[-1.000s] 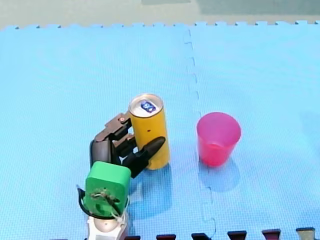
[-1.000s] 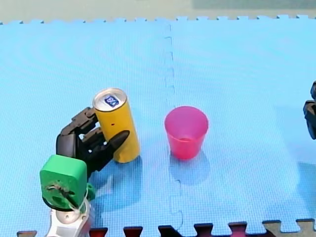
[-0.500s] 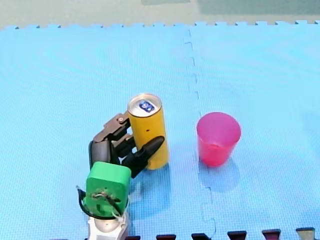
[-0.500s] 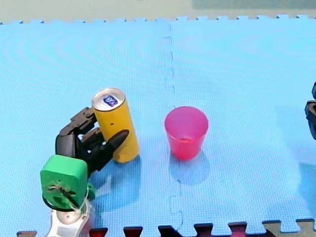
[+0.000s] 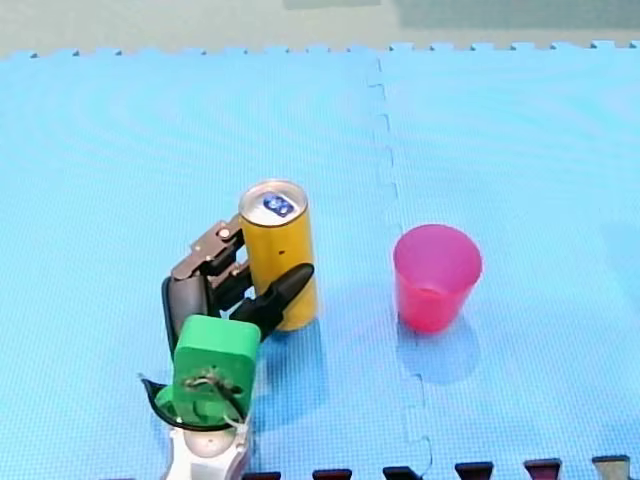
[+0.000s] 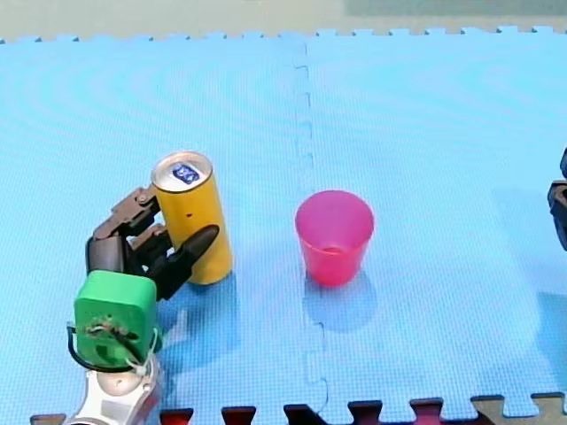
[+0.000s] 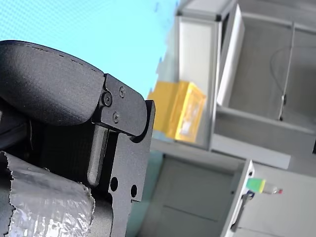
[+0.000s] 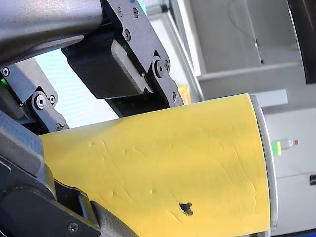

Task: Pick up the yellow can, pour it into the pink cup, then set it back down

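The yellow can [image 5: 280, 262] stands nearly upright left of the middle of the blue mat, silver top with a blue tab facing up. My left hand [image 5: 255, 272] is shut on it, fingers on its left side and thumb [image 5: 285, 290] across its front. The second wrist view shows the same can [image 8: 163, 168] pressed between dark finger links. I cannot tell whether its base touches the mat. The pink cup [image 5: 436, 277] stands upright and apart, to the can's right. A dark part of my right hand [image 6: 558, 208] sits at the mat's right edge.
The blue foam mat [image 5: 500, 140] has a jigsaw seam [image 5: 385, 150] running between can and cup. A green block [image 5: 212, 372] sits on my left wrist. The first wrist view shows a black hand part [image 7: 74, 113] with cabinets and a yellow box [image 7: 180, 111] behind.
My left hand has carried the can to the left and a little farther away from the cup, and the can is tilted about as before. The pink cup has not moved.
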Motion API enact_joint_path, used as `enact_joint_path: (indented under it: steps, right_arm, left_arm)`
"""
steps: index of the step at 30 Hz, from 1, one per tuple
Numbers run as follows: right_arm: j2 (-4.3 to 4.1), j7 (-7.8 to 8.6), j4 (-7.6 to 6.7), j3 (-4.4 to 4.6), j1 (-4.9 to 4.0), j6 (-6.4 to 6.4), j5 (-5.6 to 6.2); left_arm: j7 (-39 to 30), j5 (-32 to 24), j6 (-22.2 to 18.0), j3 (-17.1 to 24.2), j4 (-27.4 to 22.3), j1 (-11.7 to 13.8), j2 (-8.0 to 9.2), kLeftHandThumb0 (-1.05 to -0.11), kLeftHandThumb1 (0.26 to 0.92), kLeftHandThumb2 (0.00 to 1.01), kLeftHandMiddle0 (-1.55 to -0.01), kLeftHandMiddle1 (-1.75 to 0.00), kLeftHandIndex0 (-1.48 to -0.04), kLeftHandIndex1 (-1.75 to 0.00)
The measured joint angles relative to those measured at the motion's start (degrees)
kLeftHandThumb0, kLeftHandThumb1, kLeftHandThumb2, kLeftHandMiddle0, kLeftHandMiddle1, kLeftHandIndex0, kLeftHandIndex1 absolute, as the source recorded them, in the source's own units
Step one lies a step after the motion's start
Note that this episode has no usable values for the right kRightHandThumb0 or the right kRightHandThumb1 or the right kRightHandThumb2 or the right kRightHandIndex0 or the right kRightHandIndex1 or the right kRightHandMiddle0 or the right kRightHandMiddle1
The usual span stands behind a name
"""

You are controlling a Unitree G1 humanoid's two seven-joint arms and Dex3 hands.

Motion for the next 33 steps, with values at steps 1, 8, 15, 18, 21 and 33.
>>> enact_joint_path:
  steps: [1, 8, 15, 18, 21, 33]
  right_arm:
    - [-0.04, 0.0, 0.0, 0.01, -0.01, 0.04, 0.0]
    - [-0.27, 0.1, 0.0, 0.03, -0.11, 0.21, -0.01]
    - [-0.61, 0.38, -0.07, -0.01, -0.29, 0.56, 0.02]
    - [-0.94, 0.37, -0.08, 0.01, -0.29, 0.74, -0.04]
    - [-1.32, 0.25, -0.09, 0.13, -0.3, 0.88, -0.29]
    - [-2.47, 0.63, -0.15, 0.05, -0.34, 1.72, -0.32]
  left_arm:
    - [0.22, 0.01, 0.07, 0.0, 0.0, -0.01, 0.06, -0.363, 0.821, 0.0, -1.31, -0.02, -1.18, 0.0]
    - [1.18, 0.25, 0.88, -0.28, 0.0, -0.25, 0.28, -0.362, 0.819, 0.0, -1.32, -0.02, -1.18, 0.0]
    - [1.94, 0.24, 1.68, -0.35, 0.01, -0.93, 0.53, -0.359, 0.816, 0.0, -1.31, -0.01, -1.18, 0.0]
    - [2.93, 0.46, 1.96, -0.41, 0.02, -1.25, 0.65, -0.357, 0.815, 0.0, -1.31, -0.01, -1.18, 0.0]
    - [4.09, 1.09, 2.07, -0.73, 0.03, -1.45, 0.7, -0.356, 0.816, 0.0, -1.31, -0.01, -1.18, 0.0]
    - [6.66, 2.08, 3.16, -1.57, 0.31, -1.5, -0.43, -0.355, 0.821, 0.0, -1.31, 0.0, -1.18, 0.0]
